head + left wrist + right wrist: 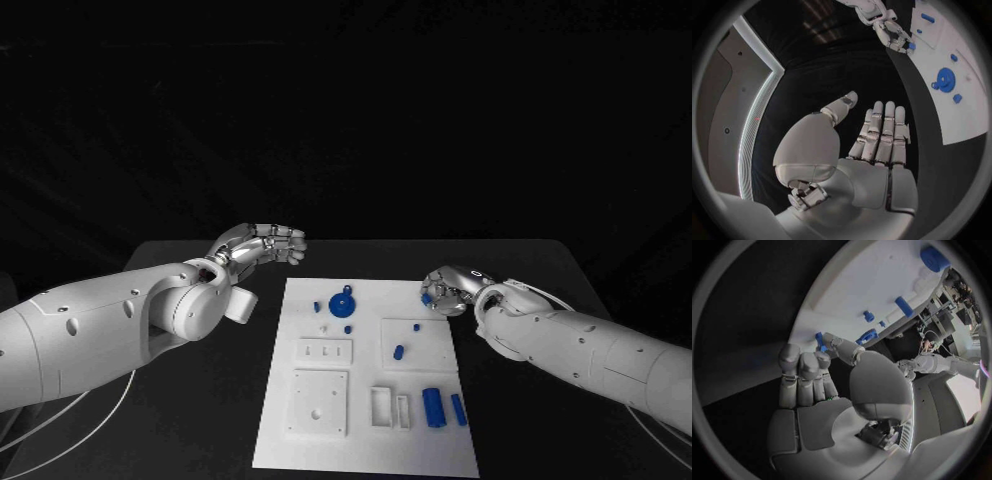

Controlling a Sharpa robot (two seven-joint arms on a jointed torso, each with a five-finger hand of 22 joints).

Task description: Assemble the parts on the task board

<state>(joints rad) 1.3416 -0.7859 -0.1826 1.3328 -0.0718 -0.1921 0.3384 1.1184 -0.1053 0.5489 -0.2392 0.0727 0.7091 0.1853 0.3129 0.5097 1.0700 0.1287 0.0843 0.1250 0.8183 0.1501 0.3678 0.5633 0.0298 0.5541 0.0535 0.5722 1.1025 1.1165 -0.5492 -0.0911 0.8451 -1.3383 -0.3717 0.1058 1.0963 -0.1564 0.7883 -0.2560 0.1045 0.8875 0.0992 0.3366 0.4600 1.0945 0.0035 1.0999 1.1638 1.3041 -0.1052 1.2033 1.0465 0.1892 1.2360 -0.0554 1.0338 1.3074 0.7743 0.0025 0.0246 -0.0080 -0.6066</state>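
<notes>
The white task board (361,440) lies in the middle of the table. A blue gear (342,305) sits near its far end, and two blue cylinders (433,403) lie near its front right. My right hand (450,290) is down at the board's far right edge and pinches a small blue part (428,296) between thumb and fingers; the right wrist view shows that part (819,338) at the fingertips (799,360). My left hand (260,245) is off the board's far left corner, and its straight fingers (879,130) hold nothing.
Small blue pegs (400,351) stand on a raised white block (411,340) at the board's middle right. White recessed blocks (320,400) occupy the board's left half. Black table (188,420) surrounds the board.
</notes>
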